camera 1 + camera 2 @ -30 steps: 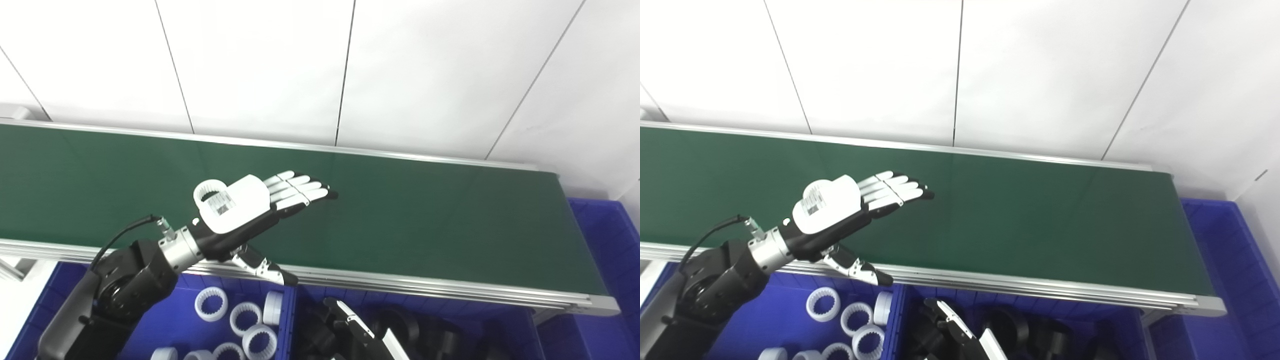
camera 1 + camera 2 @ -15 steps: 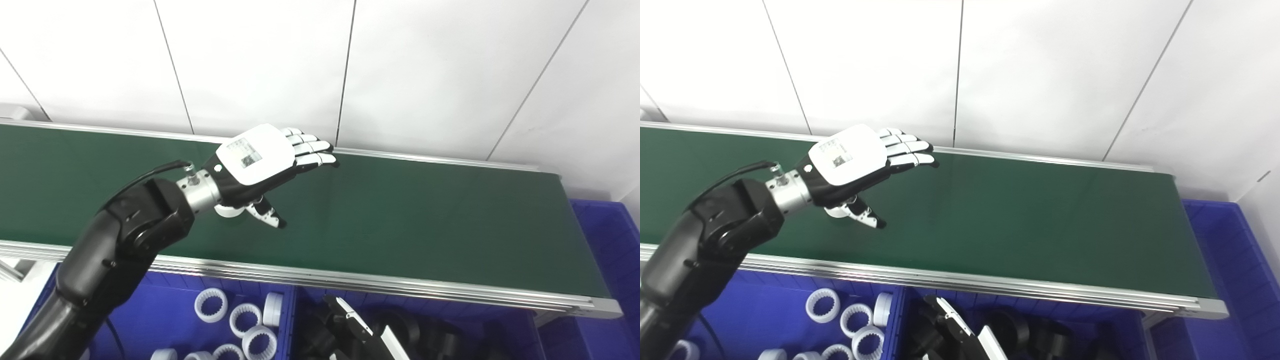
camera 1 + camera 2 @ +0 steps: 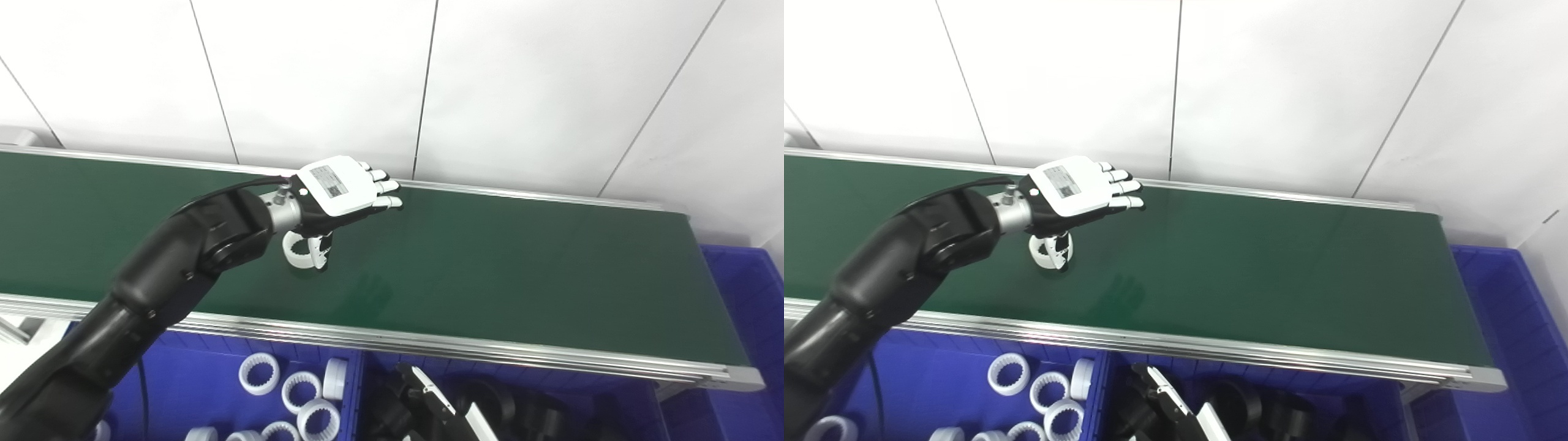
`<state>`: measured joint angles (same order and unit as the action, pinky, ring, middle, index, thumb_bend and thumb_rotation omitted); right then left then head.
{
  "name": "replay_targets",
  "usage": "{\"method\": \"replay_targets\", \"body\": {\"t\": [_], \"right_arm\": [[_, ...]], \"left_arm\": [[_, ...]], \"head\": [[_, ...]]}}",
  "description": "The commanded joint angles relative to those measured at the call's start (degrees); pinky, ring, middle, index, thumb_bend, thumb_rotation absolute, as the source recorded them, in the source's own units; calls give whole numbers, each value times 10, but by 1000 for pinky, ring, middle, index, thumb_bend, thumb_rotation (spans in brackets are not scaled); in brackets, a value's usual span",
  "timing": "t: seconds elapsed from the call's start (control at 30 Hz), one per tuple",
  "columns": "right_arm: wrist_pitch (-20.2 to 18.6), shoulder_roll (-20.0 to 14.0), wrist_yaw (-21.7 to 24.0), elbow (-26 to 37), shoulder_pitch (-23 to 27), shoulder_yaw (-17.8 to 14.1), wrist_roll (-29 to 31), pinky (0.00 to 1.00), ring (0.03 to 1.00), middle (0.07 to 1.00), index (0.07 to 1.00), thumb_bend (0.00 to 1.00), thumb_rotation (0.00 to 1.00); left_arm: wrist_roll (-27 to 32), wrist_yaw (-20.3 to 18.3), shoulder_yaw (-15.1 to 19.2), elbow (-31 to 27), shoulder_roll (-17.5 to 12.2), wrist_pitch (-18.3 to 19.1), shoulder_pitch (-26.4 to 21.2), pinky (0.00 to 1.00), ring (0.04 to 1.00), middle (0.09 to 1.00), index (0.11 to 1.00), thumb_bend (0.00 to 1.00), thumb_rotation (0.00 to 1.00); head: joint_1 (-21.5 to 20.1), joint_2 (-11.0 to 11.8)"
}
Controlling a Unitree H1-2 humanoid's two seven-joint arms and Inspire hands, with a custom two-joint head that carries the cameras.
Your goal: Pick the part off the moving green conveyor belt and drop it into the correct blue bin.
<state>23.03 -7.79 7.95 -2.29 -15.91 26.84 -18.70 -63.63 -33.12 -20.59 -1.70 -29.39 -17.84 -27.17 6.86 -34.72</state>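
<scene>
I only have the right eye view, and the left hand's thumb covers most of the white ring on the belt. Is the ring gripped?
Observer: Not gripped. In the left eye view the white ring lies flat on the green belt, with its open centre showing.
Operator: Where is the thumb against it?
Observer: The left hand's thumb comes down across the ring's right rim. I cannot tell whether its tip is inside.
Operator: Which bin does it go to?
Observer: From here what shows of its hoop looks like the white rings in the left blue bin.
</scene>
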Motion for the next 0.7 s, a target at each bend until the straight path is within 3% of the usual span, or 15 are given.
{"method": "replay_targets", "body": {"t": [0.0, 0.33, 0.5, 0.6, 0.67], "right_arm": [[34, 5, -7, 18, -5, 1, 4, 874, 941, 967, 953, 412, 933], [36, 0, -8, 29, -16, -2, 5, 877, 941, 967, 951, 398, 927], [34, -2, -7, 35, -20, -4, 5, 870, 935, 970, 951, 404, 926], [29, -3, -4, 40, -23, -5, 5, 874, 939, 972, 954, 409, 932], [27, -3, -3, 42, -24, -5, 5, 874, 939, 972, 955, 406, 933]], "left_arm": [[-16, 28, -4, 21, -6, 9, -35, 917, 992, 997, 926, 1000, 143], [-33, 103, -33, 148, 8, 32, -56, 802, 973, 990, 927, 1000, 122], [-25, 114, -37, 194, 17, 49, -57, 780, 979, 1000, 928, 1000, 100], [-9, 127, -38, 235, 22, 53, -64, 610, 892, 997, 916, 992, 65], [2, 139, -40, 256, 23, 52, -69, 553, 848, 986, 902, 987, 52]], "head": [[0, -1], [-3, -10], [-3, -15], [-3, -17], [-5, -22]]}}
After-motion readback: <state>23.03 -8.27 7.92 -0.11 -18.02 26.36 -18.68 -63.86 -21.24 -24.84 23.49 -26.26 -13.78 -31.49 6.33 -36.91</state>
